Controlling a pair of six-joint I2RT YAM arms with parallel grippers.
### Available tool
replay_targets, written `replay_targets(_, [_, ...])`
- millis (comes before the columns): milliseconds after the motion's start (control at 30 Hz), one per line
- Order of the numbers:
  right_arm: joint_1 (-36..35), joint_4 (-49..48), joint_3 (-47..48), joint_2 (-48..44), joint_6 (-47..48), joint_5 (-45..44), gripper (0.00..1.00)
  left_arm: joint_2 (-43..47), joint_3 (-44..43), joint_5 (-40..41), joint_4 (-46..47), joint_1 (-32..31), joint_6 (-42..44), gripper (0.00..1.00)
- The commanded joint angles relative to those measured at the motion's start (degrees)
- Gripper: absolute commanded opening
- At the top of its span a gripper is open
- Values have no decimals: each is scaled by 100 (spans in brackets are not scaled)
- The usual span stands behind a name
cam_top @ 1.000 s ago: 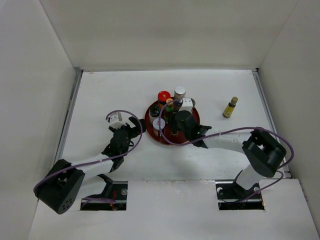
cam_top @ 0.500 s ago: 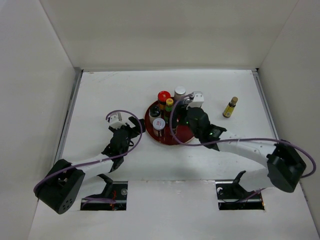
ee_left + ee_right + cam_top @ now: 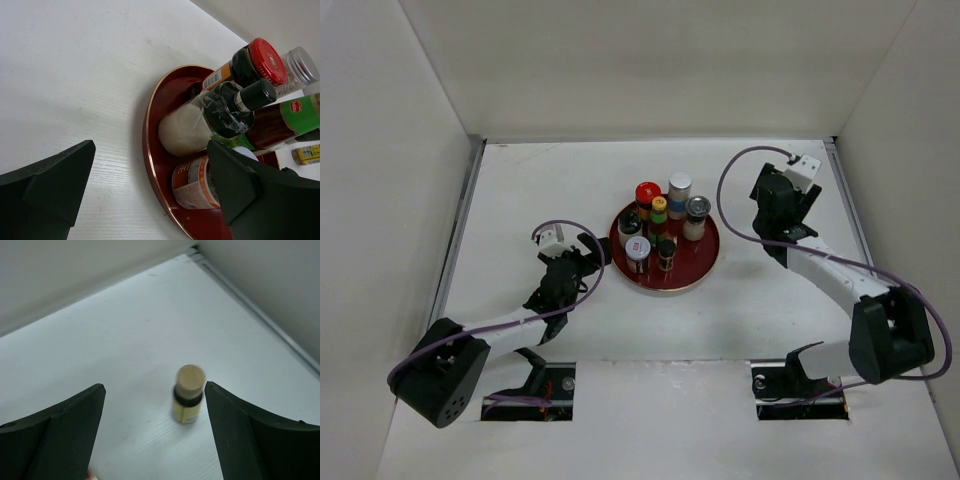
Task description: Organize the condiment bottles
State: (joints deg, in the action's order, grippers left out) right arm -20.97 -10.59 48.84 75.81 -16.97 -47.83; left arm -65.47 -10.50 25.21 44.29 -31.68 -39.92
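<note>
A red round tray point(image 3: 705, 262) holds several condiment bottles: red cap point(image 3: 648, 192), white with blue band point(image 3: 680, 186), silver cap point(image 3: 697, 208), yellow-green cap point(image 3: 659, 205), black cap point(image 3: 630, 222), white cap point(image 3: 638, 247). My left gripper point(image 3: 590, 253) is open and empty at the tray's left rim point(image 3: 148, 150); the left wrist view shows the black-capped bottle point(image 3: 220, 115) and an orange-label jar point(image 3: 195, 182). My right gripper point(image 3: 778, 205) is open above a small yellow bottle with a tan cap point(image 3: 189, 394), which stands upright on the table between the fingers, nearer the right one. The arm hides this bottle in the top view.
White walls enclose the table on three sides. The right wall's metal edge strip point(image 3: 260, 315) runs well to the right of the yellow bottle. The right arm's purple cable point(image 3: 730, 205) loops between the tray and the right gripper.
My right gripper has swung from above the tray to the far right and now hangs over the yellow bottle. The silver-capped jar now shows on the tray. The left arm has not moved.
</note>
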Motion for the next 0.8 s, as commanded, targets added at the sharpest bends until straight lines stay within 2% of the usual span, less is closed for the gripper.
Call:
replay_targets(0, [387,-137,354,363,291,-543,87,52,-40,-87,247,-26,-86,98])
replay_targets(167, [835,-189,547,873,212,-140,87,61,-13,-86,290,-27,-86,98])
replay_targets(333, [1055,-268,609,1190,10,221,79,70,-4,-43,299,-35,-86,98])
replay_targets(433, [1187,-268,697,1383,-96,476,70,34,-22,-95,299,-18,-86,98])
replay_targets(767, [1188,-110,689,1542,-421,688,59,0,-40,-43,299,-18,-95,98])
